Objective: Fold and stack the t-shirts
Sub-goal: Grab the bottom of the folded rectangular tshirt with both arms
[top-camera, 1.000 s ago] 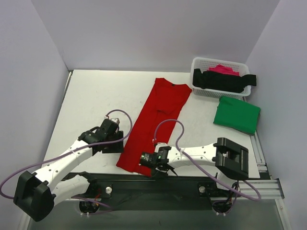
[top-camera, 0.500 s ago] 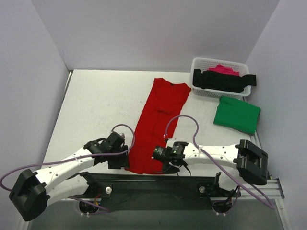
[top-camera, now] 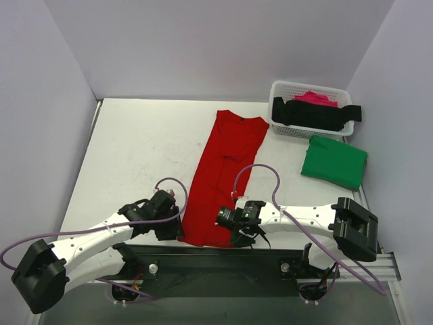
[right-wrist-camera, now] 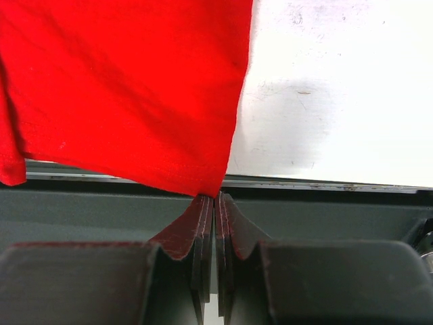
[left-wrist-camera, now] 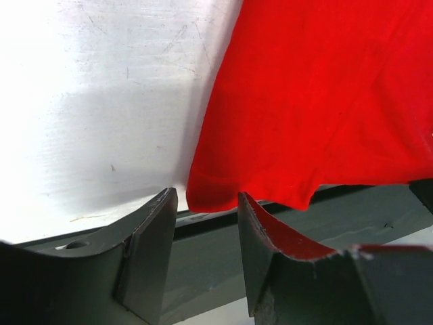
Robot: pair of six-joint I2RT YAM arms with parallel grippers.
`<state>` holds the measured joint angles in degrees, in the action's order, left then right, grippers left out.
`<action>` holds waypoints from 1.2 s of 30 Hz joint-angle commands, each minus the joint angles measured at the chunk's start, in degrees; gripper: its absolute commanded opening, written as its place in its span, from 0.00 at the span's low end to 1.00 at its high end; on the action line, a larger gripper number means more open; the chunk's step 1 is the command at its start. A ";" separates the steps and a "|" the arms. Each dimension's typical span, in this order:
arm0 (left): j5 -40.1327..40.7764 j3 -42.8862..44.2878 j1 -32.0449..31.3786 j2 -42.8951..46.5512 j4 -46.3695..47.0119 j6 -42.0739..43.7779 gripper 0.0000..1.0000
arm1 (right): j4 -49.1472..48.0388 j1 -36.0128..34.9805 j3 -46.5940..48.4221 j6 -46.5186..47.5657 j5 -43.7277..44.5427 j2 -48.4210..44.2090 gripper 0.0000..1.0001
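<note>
1. Right wrist view: your right gripper (right-wrist-camera: pixel 215 196) has its fingers (right-wrist-camera: pixel 193 230) pressed flat together. The near-right hem corner of the red t-shirt (right-wrist-camera: pixel 135 88) runs into the seam between their tips, so the cloth is pinched there.
2. That pinched corner hangs over the dark rail (right-wrist-camera: pixel 338 217), with the white table (right-wrist-camera: pixel 338 81) bare just to its right.
3. In the left wrist view, your left gripper (left-wrist-camera: pixel 206 200) has its fingers (left-wrist-camera: pixel 152 237) spread, with a clear gap between them. The shirt's near-left hem corner sits just above that gap. You cannot tell from here whether either finger touches the cloth.
4. From the top view, the red shirt lies flat as a long narrow strip. Its collar points toward the far wall and its hem is at the near edge, with one gripper at each near corner.
5. Well to the right, a folded green t-shirt (top-camera: pixel 334 162) lies on the table just beside the white basket (top-camera: pixel 281 88).
6. A black t-shirt (top-camera: pixel 314 115) drapes across that basket and over its right rim, with a pink t-shirt (top-camera: pixel 316 98) behind it.
</note>
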<state>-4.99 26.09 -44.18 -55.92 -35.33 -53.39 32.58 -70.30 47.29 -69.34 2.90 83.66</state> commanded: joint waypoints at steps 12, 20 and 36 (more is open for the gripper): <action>0.43 -2.53 -0.29 0.29 4.48 -0.93 0.36 | 3.46 -0.71 -1.50 -2.03 0.62 -2.45 0.00; -2.91 -4.11 -0.29 -0.15 9.22 -0.67 0.29 | 3.46 -1.15 -1.93 -3.17 0.62 -2.53 0.00; -4.05 -4.02 -0.29 7.58 4.75 -0.14 0.00 | 5.92 -2.29 -2.99 -6.51 -0.08 -5.87 0.00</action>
<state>-8.67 20.86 -44.18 -50.52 -29.52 -53.78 33.78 -71.77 44.14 -73.93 2.52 79.57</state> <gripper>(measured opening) 0.111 0.043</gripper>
